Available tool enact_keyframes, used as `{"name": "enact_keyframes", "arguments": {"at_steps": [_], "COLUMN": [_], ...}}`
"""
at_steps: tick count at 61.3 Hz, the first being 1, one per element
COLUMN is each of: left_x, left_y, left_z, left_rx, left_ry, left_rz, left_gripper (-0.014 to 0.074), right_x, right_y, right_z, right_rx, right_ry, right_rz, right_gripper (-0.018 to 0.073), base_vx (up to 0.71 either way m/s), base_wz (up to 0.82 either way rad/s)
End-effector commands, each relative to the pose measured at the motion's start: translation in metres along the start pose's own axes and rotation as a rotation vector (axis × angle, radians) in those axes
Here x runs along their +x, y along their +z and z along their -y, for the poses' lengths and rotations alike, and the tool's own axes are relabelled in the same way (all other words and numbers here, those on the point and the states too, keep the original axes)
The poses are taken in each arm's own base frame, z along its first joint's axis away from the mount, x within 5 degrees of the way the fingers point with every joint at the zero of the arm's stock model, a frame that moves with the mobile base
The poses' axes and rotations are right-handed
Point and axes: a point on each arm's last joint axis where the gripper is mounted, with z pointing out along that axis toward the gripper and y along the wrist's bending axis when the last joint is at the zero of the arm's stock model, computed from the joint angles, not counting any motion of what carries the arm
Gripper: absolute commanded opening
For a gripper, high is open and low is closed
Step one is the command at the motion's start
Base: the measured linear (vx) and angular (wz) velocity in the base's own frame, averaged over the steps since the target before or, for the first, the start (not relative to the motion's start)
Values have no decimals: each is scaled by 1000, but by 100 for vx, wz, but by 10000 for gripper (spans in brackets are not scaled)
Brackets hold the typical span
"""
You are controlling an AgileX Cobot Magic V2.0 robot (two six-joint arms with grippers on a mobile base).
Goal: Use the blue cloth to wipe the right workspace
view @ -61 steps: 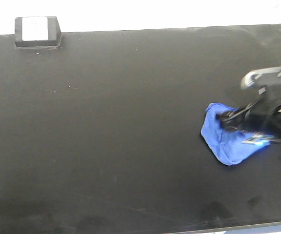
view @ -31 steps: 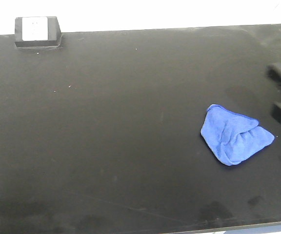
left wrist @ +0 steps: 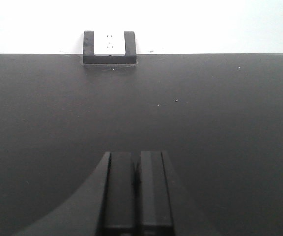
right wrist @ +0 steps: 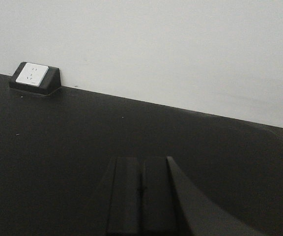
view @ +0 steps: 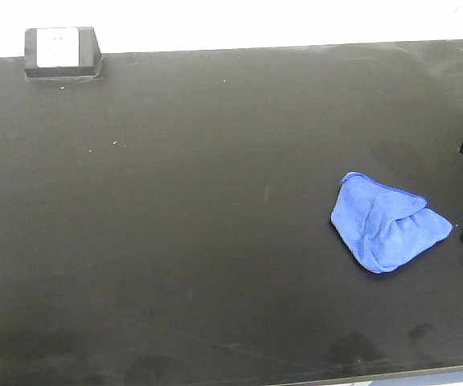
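Front view: crumpled blue cloth (view: 386, 233) on right workspace (view: 175, 225).

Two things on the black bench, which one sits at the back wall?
The small black box with the white face, at the bench's far-left back edge against the wall. The blue cloth lies crumpled out on the open benchtop, toward the right.
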Motion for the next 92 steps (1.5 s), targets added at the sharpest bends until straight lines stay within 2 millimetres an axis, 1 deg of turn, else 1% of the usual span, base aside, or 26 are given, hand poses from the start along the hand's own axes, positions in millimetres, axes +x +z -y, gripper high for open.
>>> {"name": "enact_keyframes", "arguments": {"at_steps": [1,20,26,41,45,51,56,62,63,70,73,75,76,82,85,92], "left_x": [2,2,2,2,2,2,2,2,2,2,2,2,2,2,2,2], "left_y": [1,1,1,1,1,1,1,1,1,1,1,1,1,1,1,1], "left_z": [1,1,1,1,1,1,1,1,1,1,1,1,1,1,1,1], "left_rx": [18,18,18,18,18,18,18,18,18,18,18,18,18,18,18,18], "left_ry": [-6,-6,-6,-6,-6,-6,-6,-6,-6,-6,-6,-6,-6,-6,-6,-6], "left_rz": [62,62,62,62,62,62,62,62,62,62,62,62,62,62,62,62], "left_gripper": [-6,-6,-6,-6,-6,-6,-6,-6,-6,-6,-6,-6,-6,-6,-6,-6], "right_x": [-14,-14,-14,-11,-11,-13,-8,9,16,48,67,77,84,111,121,125], "right_y": [-3,-3,-3,-4,-6,-14,-21,-30,-30,-39,-43,-45,-45,-47,-45,-43], "right_z": [4,4,6,10,13,15,15,11,11,6,4,3,2,0,-1,-1], "right_rx": [45,45,60,110,141,184,202,210,210,218,221,223,223,223,226,219], "right_ry": [3,2,-57,-81,-37,-18,-8,-12,-10,-2,-3,-2,1,24,29,46], "right_rz": [73,73,75,42,43,66,118,217,222,324,356,377,374,401,399,352], "right_gripper": [-8,-8,-8,-8,-8,-8,-8,-8,-8,-8,-8,-8,-8,-8,-8,-8], "base_vx": [0,0,0,0,0,0,0,0,0,0,0,0,0,0,0,0], "base_wz": [0,0,0,0,0,0,0,0,0,0,0,0,0,0,0,0]}}
